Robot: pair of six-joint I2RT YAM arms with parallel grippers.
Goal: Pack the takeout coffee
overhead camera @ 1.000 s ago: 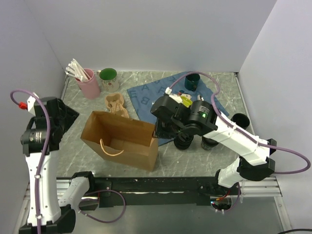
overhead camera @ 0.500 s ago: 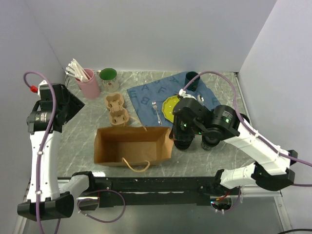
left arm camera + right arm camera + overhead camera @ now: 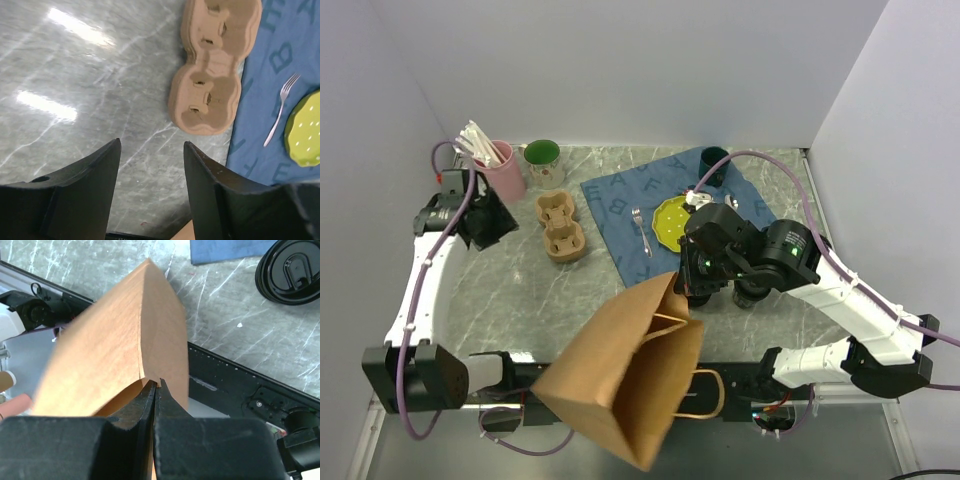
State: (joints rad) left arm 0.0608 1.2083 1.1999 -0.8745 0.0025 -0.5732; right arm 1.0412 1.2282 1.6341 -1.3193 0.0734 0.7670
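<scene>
My right gripper [image 3: 682,283] is shut on the top edge of a brown paper bag [image 3: 625,385]. It holds the bag tilted in the air over the table's near edge. The pinch shows in the right wrist view [image 3: 157,382], with the bag [image 3: 115,350] hanging below. A stack of black lids stands on the table beside the blue cloth. In the top view the black things sit mostly hidden under my right arm, one of them [image 3: 752,293] partly showing. My left gripper [image 3: 488,216] is open and empty at the far left, above bare table [image 3: 152,145].
A tan cardboard cup carrier [image 3: 560,225] lies left of centre and shows in the left wrist view [image 3: 215,65]. A blue cloth [image 3: 620,200] holds a green plate [image 3: 672,220], a fork [image 3: 640,232] and a dark green mug [image 3: 713,166]. A pink cup [image 3: 503,172] and a green-lined mug [image 3: 542,160] stand back left.
The bag has left the table: my right gripper has lifted it and swung it towards the near edge, tilted. My left arm has dropped lower and moved towards the pink cup.
</scene>
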